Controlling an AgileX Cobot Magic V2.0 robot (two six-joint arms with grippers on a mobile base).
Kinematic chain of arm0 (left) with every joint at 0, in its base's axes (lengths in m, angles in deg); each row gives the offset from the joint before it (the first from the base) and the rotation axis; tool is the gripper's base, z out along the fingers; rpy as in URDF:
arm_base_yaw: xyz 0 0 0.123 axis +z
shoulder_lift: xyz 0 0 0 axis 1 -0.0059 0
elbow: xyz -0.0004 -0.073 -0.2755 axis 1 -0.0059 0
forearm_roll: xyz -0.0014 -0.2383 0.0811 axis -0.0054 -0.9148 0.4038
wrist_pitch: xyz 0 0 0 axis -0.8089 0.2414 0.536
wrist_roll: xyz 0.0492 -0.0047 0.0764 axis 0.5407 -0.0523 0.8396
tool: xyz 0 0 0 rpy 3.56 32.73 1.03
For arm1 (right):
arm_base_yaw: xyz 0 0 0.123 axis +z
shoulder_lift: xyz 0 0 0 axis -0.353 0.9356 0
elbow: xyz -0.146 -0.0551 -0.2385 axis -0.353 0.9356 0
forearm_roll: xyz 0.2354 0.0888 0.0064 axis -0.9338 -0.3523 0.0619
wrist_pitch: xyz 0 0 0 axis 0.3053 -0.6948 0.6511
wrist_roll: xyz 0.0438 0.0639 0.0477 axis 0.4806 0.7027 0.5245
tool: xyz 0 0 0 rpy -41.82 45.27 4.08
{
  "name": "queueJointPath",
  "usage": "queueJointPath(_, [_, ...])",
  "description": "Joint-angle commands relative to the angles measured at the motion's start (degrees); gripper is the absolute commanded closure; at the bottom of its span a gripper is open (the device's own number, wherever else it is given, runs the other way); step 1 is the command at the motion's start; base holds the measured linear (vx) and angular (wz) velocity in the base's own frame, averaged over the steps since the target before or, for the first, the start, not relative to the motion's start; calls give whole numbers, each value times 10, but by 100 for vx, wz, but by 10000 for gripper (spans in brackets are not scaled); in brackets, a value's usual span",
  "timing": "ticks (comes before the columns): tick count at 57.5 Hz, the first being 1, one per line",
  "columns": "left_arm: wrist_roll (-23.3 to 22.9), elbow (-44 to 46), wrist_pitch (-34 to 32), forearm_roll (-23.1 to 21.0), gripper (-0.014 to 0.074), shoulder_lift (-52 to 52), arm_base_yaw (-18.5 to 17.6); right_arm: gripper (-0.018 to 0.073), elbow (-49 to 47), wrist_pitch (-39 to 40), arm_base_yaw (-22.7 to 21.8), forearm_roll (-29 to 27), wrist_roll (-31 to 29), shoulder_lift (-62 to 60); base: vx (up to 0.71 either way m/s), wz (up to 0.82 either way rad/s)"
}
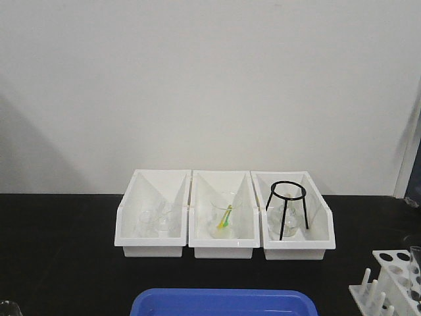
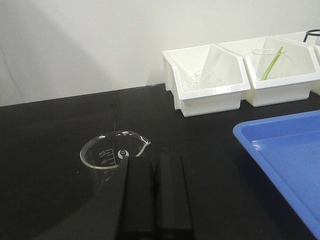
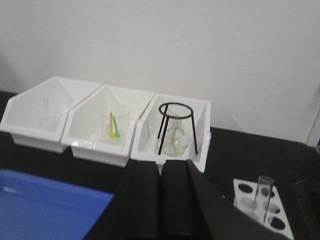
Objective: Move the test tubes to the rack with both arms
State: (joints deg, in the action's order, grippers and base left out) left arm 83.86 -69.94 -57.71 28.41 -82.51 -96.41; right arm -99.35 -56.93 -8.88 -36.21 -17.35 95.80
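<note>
One test tube (image 3: 263, 196) stands upright in the white rack (image 3: 243, 199) at the right of the right wrist view. The front view shows the same rack (image 1: 389, 282) and tube (image 1: 414, 262) at its bottom right corner. My right gripper (image 3: 161, 164) is shut on nothing, left of the rack and apart from it. My left gripper (image 2: 156, 159) is shut too, just right of a clear glass beaker (image 2: 111, 156). The small round white mark on the beaker is a printed logo. Neither gripper shows in the front view.
Three white bins (image 1: 152, 232) stand in a row at the back: glassware in the left one, a beaker with green and yellow sticks (image 1: 225, 217) in the middle one, a black tripod (image 1: 287, 209) over a flask in the right one. A blue tray (image 1: 223, 304) lies at the front centre.
</note>
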Motion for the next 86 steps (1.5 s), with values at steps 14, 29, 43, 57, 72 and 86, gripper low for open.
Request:
queueJointPath(14, [-5,-16,-44,-1,617,11,1,564,192,122,-76,-45,-39,-180,0,0])
queueJointPath(29, [-4,-15,-43,-1,617,11,1,564,287,119,-107,-30,-21,-324,0,0])
queueJointPath(43, [-4,-15,-40,-1,617,12,1,564,286,116,-107,-30,-21,-320,0,0])
queueJointPath(57, [-4,-15,-39,-1,617,12,1,564,286,116,-107,-30,-21,-323,0,0])
queueJointPath(72, [-4,-15,-39,-1,617,12,1,564,286,116,-107,-30,-21,-323,0,0])
queueJointPath(86, [-4,-15,-39,-1,617,12,1,564,286,116,-107,-30,-21,-323,0,0])
